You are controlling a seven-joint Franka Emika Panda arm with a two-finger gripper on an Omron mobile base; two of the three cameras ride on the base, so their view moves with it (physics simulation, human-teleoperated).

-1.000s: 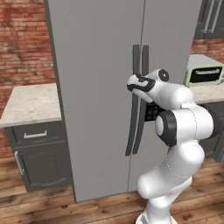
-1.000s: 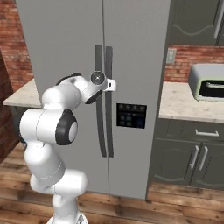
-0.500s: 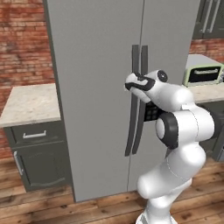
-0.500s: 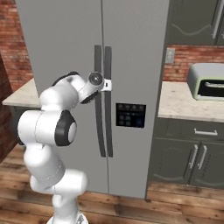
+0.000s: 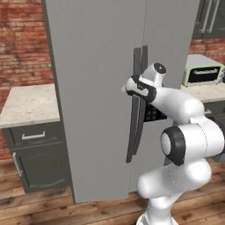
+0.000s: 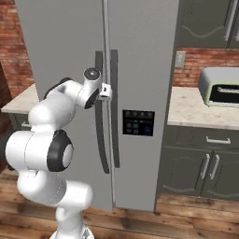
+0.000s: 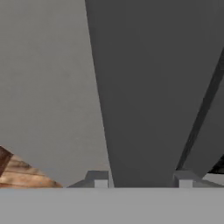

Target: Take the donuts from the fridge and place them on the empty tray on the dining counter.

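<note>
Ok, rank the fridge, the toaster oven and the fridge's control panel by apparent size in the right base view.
1. Fridge, by far the largest.
2. Toaster oven, partly cut off by the picture's edge.
3. Control panel, smallest.

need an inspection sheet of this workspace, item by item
surface: beige stone wall counter left of the fridge, another to its right
job's things: fridge, left door looks slightly open, right one shut; donuts, tray: nothing seen
clutter: toaster oven on the right counter
grippers: tool at the left door's dark handle, a finger on each side of it; closed grip cannot be told
cables: nothing seen
surroundings: brick wall, dark grey cabinets, wood floor
</note>
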